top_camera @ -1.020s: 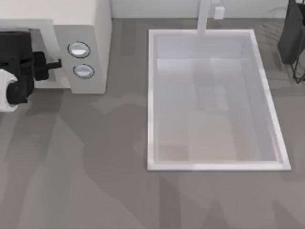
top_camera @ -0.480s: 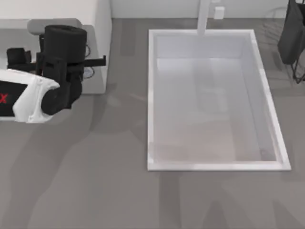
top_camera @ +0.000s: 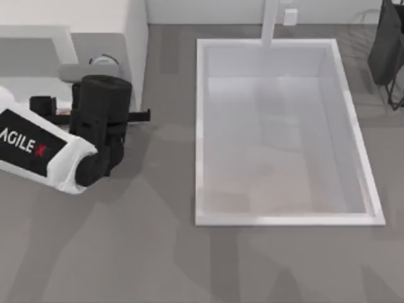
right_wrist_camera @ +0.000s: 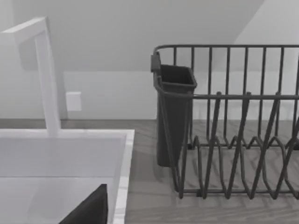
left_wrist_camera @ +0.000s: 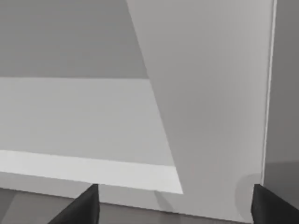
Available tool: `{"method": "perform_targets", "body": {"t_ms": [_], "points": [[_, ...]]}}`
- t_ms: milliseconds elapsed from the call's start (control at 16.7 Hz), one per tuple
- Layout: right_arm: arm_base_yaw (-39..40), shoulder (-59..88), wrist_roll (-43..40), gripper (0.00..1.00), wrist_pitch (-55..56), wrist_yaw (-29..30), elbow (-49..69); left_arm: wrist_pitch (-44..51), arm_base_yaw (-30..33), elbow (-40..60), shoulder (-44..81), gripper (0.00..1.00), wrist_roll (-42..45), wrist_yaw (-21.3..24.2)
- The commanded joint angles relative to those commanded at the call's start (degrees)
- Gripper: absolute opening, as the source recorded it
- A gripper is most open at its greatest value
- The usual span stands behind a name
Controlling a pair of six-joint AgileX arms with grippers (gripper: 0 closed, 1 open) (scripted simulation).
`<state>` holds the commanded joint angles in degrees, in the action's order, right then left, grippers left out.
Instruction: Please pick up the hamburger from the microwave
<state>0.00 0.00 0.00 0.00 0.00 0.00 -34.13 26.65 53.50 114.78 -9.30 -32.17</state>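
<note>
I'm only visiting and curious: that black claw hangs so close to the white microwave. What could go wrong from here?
1. The left gripper, fingers open, hovers close to the microwave front, above its knob panel. It might knock the white wall or a knob on its next move.
2. Its wrist camera faces the frame of the microwave's front, so its aim into the cavity may be off.

The right arm idles near the dish rack.

Smooth matt white microwave (top_camera: 136,38) casing
</note>
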Motion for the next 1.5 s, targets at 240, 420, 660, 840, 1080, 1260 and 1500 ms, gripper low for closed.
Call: {"method": "perform_targets", "body": {"t_ms": [240,420,660,840,1080,1260,1500], "points": [[0.0,0.0,0.0,1.00,0.0,0.0,0.0,-13.0,3.7,-0.6,8.0,0.00,-0.8,3.2],[0.0,0.0,0.0,1.00,0.0,0.0,0.0,-16.7,5.1,-0.9,11.0,0.00,-1.1,4.6],[0.0,0.0,0.0,1.00,0.0,0.0,0.0,-16.7,5.2,-0.9,11.1,0.00,-1.2,4.7],[0.0,0.0,0.0,1.00,0.0,0.0,0.0,-16.7,5.2,-0.9,11.1,0.23,-1.2,4.7],[0.0,0.0,0.0,1.00,0.0,0.0,0.0,-16.7,5.2,-0.9,11.1,0.53,-1.2,4.7],[0.0,0.0,0.0,1.00,0.0,0.0,0.0,-16.7,5.2,-0.9,11.1,0.75,-1.2,4.7],[0.0,0.0,0.0,1.00,0.0,0.0,0.0,-16.7,5.2,-0.9,11.1,1.00,-1.2,4.7]]}}
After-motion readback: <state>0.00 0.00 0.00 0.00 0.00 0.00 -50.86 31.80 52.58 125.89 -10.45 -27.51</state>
